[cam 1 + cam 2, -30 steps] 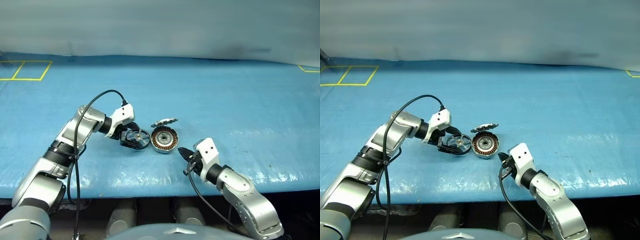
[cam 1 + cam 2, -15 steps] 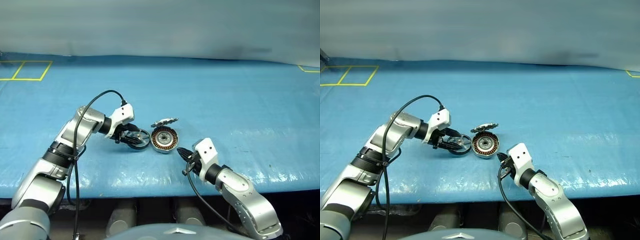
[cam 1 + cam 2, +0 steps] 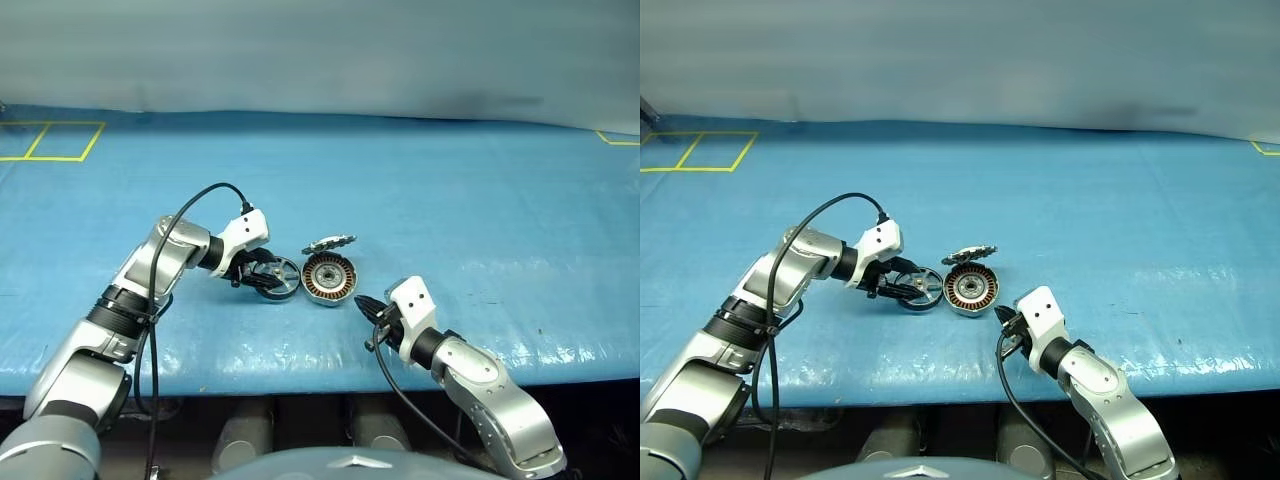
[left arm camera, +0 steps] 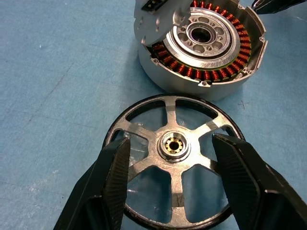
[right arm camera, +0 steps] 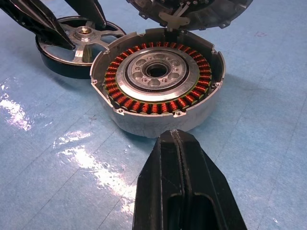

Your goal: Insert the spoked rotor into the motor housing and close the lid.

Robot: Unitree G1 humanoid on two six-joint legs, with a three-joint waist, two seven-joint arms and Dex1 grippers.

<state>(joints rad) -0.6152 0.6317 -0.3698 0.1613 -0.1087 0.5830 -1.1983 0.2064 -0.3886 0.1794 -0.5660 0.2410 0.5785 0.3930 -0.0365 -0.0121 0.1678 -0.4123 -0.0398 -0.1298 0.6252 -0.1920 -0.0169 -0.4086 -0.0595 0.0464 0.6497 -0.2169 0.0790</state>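
Note:
The spoked rotor [image 3: 276, 277] lies flat on the blue table, just left of the motor housing [image 3: 328, 278]. It is a silver wheel with a dark rim. My left gripper [image 3: 262, 279] is part open over the rotor; in the left wrist view its two black fingers [image 4: 115, 167] are on opposite sides of the hub [image 4: 175, 143]. The housing [image 5: 158, 81] sits open, showing its ring of copper windings. The lid [image 3: 329, 243] stands tilted at the housing's far edge. My right gripper [image 3: 362, 303] is shut and empty, its tip just in front of the housing.
A blue tarp [image 3: 450, 200] covers the table, whose front edge runs close under both arms. Yellow tape squares [image 3: 50, 140] mark the far left, and a yellow corner [image 3: 620, 138] marks the far right. A black cable [image 3: 190, 205] loops over my left forearm.
My left gripper's fingers have closed in from a wide stance toward the rotor's hub. The housing, the lid and my right arm have not moved.

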